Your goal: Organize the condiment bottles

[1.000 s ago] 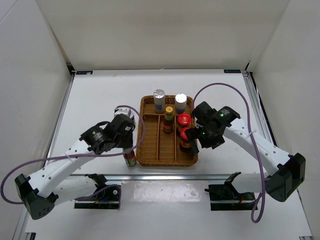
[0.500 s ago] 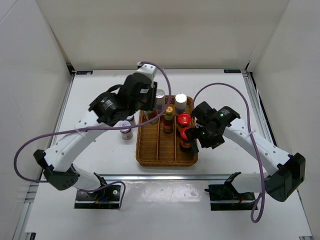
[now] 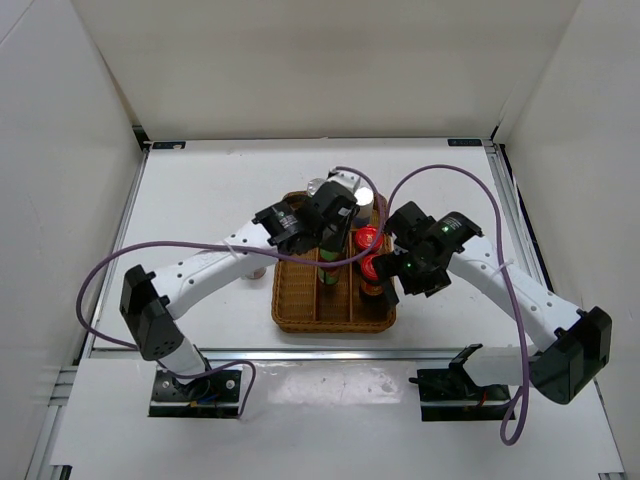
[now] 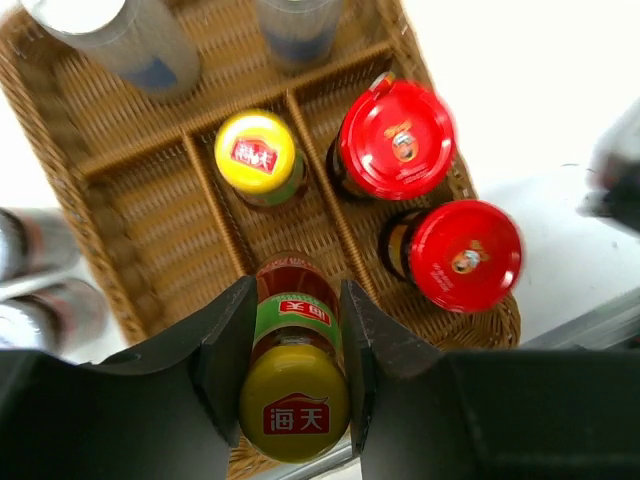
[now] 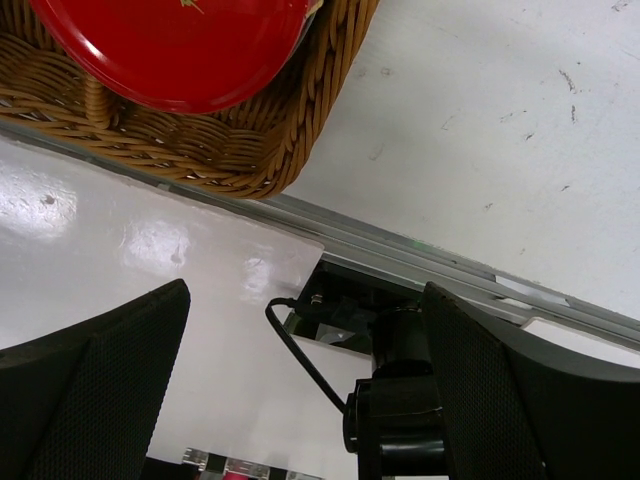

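Note:
My left gripper point(image 4: 293, 345) is shut on a slim green bottle with a yellow cap point(image 4: 293, 402), upright over the near end of the middle compartment of the wicker tray point(image 3: 300, 318). From above, that bottle point(image 3: 328, 272) shows below the left gripper point(image 3: 328, 240). A second yellow-capped bottle point(image 4: 260, 155) stands further back in the same compartment. Two red-capped bottles point(image 4: 395, 140) point(image 4: 465, 255) fill the right compartment, and two silver-capped cylinders point(image 4: 115, 30) point(image 4: 295, 25) stand along the back. My right gripper point(image 3: 388, 285) is open beside the near red cap point(image 5: 180, 50), holding nothing.
Two blurred jars point(image 4: 40, 270) stand on the table just left of the tray. The tray's near right corner point(image 5: 250, 150) lies close to the metal rail point(image 5: 420, 250) at the table's front edge. White walls enclose the table.
My left arm has carried the yellow-capped bottle from the table left of the tray, round over its back, to above the middle compartment. The right arm has not moved.

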